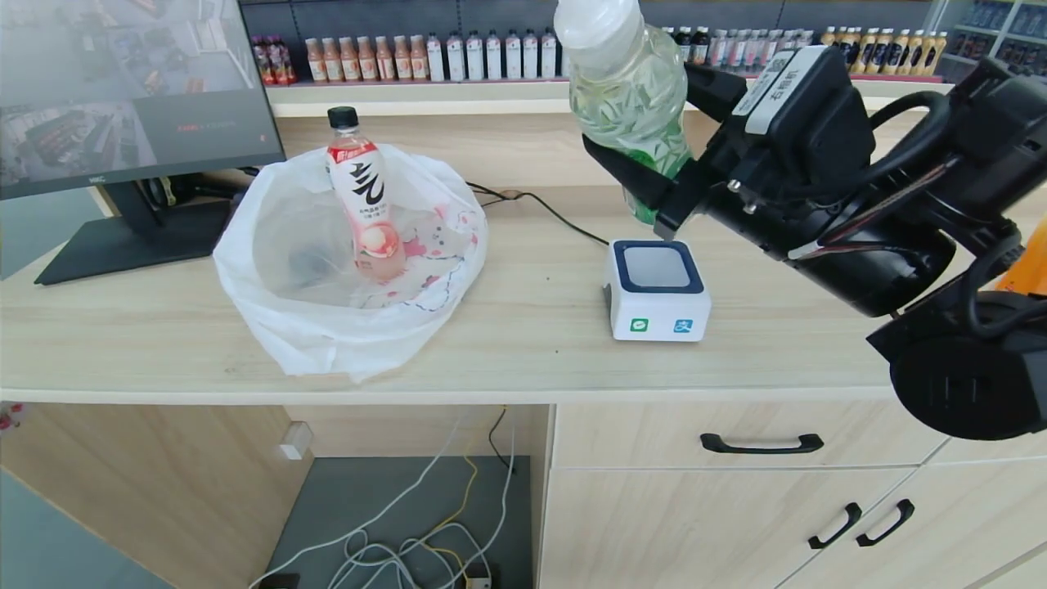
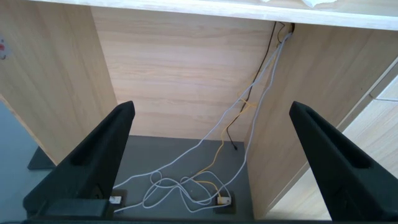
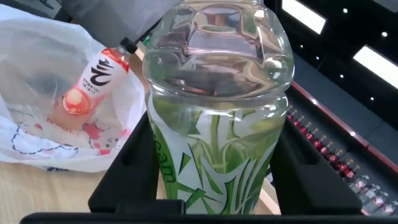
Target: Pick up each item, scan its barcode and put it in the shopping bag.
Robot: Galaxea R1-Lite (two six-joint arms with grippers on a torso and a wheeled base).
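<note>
Many bottles on my screen. My right gripper is clamped around the clear green-labelled plastic bottle with a white cap, held up above the white cube-shaped barcode scanner. Left of the scanner, a pink-labelled black-capped bottle stands in the white plastic shopping bag. My left gripper is spread wide and empty, below the scanner's wooden counter.
</note>
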